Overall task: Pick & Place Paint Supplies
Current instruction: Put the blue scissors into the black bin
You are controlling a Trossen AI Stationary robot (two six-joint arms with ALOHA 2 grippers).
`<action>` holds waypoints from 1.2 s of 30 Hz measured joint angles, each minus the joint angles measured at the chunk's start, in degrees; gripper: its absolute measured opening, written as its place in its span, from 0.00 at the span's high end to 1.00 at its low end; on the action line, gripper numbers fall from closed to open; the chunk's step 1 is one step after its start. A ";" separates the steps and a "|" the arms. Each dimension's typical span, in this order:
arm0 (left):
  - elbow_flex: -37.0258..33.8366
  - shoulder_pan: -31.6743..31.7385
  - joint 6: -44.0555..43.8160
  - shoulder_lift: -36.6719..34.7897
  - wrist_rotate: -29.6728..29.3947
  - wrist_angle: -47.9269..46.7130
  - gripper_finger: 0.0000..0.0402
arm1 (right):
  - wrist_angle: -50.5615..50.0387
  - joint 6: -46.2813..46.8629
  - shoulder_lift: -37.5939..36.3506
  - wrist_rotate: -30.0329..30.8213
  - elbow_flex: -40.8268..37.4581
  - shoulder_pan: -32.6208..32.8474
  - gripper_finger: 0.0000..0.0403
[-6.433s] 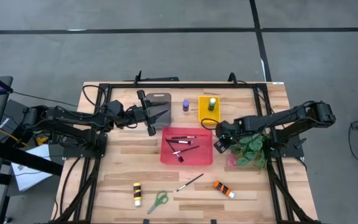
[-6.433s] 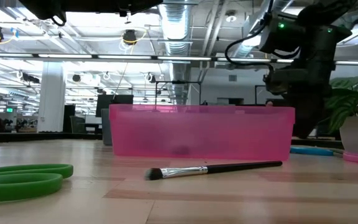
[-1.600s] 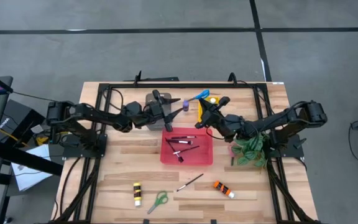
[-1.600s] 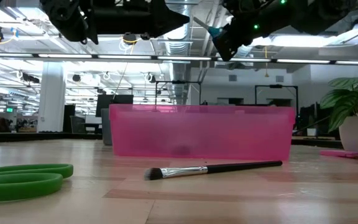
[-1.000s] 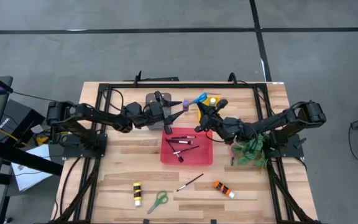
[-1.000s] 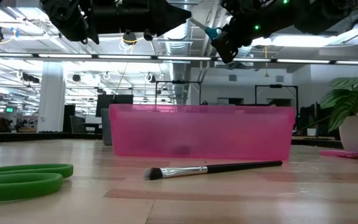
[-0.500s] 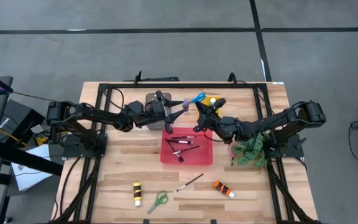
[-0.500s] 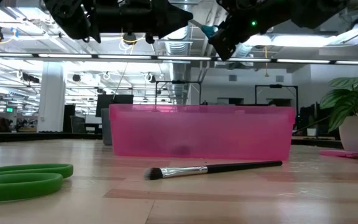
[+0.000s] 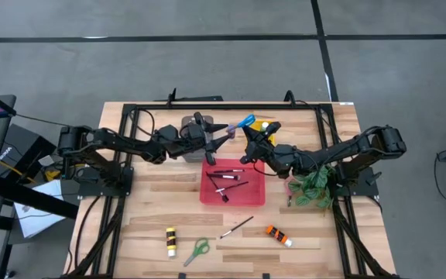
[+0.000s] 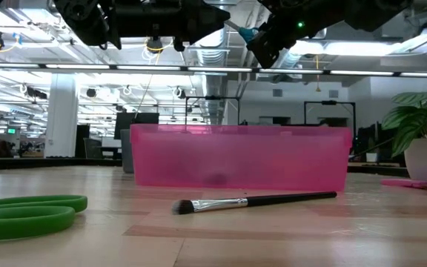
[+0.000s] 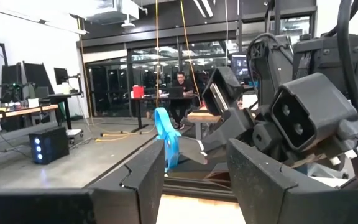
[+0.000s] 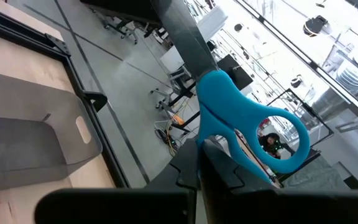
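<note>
Blue-handled scissors [image 9: 247, 121] hang in the air above the far middle of the table, with my right gripper [image 9: 248, 134] shut on them. Their metal blades [image 10: 233, 27] point toward the table's left, at my left gripper [image 9: 224, 132]. That gripper stands open, and in the left wrist view the blade tips [image 11: 188, 155] lie just ahead of the gap between its fingers [image 11: 196, 163]. I cannot tell whether they touch. The blue handle [image 11: 166, 140] shows behind the blades. My right gripper holds the blue scissors by their handle end [image 12: 120, 208], coming level from the table's right. The fingers show shut on the handle in the right wrist view. One handle loop [image 12: 278, 138] stands free. The scissors are lifted clear, blades pointing away from the gripper.
A red tray [image 9: 255, 198] with several brushes lies below both grippers. A grey tray [image 9: 192, 124] sits under my left arm, a yellow tray [image 9: 263, 128] beside my right arm and a plant [image 9: 312, 187] at the right. Near the front lie a yellow tube [image 9: 171, 241], green scissors [image 9: 197, 249], a brush [image 9: 237, 226] and an orange tube [image 9: 279, 235].
The blue scissors in my right gripper have been lifted from the table and brought toward my left gripper, blades now pointing at it.
</note>
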 joint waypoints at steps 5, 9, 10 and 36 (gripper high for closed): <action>0.00 0.05 -1.11 0.00 -0.41 -0.17 0.60 | 0.01 0.00 0.00 -0.01 0.00 0.00 1.00; 0.00 0.11 -1.32 0.00 -1.29 -0.13 0.66 | 0.02 0.00 0.00 -0.11 0.00 0.00 1.00; 0.00 0.11 -1.32 0.00 -1.29 -0.13 0.68 | 0.02 0.00 0.00 -0.20 0.00 0.00 1.00; 0.00 0.04 -5.75 -0.11 -4.00 -0.04 1.00 | 0.33 2.86 0.00 -0.83 0.00 1.22 0.88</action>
